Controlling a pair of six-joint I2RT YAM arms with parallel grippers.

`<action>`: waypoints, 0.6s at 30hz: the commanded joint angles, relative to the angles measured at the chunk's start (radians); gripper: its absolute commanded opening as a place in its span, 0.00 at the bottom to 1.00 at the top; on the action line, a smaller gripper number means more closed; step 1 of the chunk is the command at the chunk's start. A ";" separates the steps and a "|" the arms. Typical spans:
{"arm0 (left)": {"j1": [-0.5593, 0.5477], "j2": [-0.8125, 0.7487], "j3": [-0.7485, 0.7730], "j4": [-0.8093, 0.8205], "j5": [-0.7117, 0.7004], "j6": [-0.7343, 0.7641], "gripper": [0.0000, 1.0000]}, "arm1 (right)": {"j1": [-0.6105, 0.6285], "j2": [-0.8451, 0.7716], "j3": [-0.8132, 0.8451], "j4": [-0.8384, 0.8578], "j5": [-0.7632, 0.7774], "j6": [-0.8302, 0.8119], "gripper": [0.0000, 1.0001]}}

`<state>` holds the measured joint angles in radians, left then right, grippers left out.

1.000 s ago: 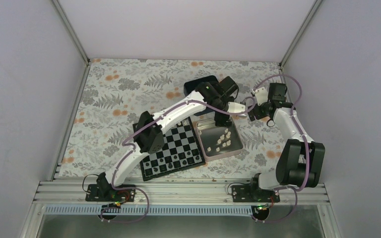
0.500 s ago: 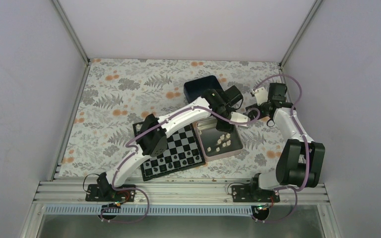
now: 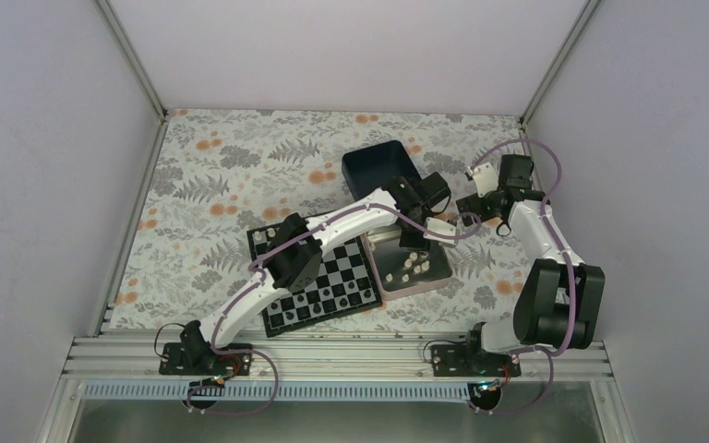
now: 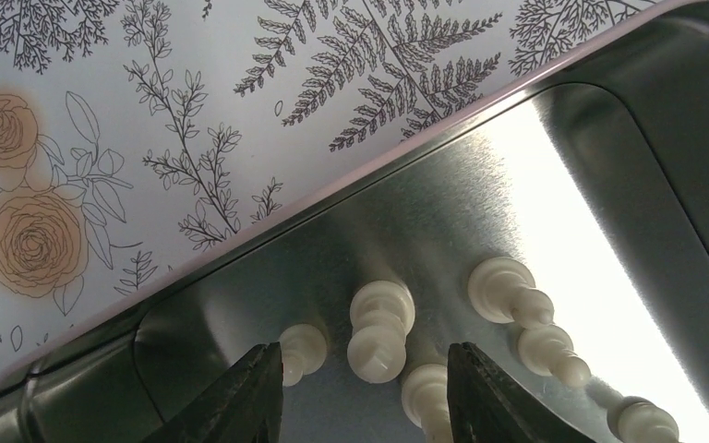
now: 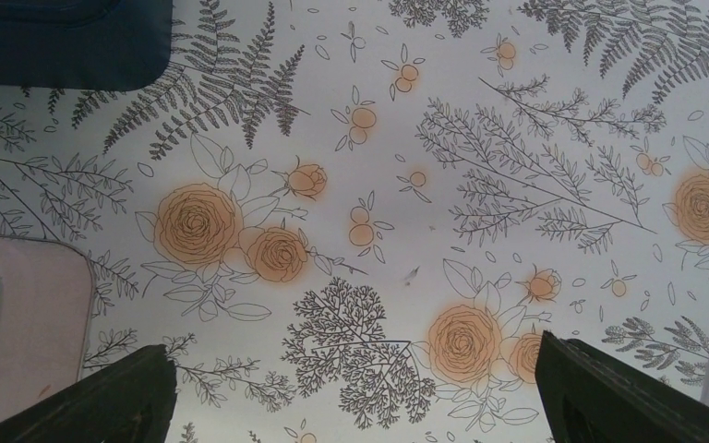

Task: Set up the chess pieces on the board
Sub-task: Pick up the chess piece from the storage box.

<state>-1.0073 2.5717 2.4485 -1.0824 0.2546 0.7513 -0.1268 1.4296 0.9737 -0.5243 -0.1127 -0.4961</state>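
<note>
Chess pieces (image 4: 380, 330) stand upright in tin (image 4: 480, 185).

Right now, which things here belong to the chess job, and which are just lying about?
Part of the job: cream-white chess pieces, waiting to be set out; checkered board.

Just lying about: silver tin that the pieces stand in; dark blue box; flowered table cover.
</note>
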 commanded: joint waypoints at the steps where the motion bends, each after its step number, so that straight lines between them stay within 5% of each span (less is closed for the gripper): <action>1: -0.004 0.002 0.003 0.012 -0.006 0.008 0.45 | -0.008 -0.002 0.022 -0.005 -0.022 -0.002 1.00; 18: -0.005 0.020 0.032 -0.009 0.025 0.014 0.42 | -0.007 0.003 0.020 -0.009 -0.028 -0.010 1.00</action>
<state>-1.0077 2.5759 2.4516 -1.0798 0.2565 0.7517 -0.1268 1.4296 0.9737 -0.5327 -0.1211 -0.4995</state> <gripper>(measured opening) 0.433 0.995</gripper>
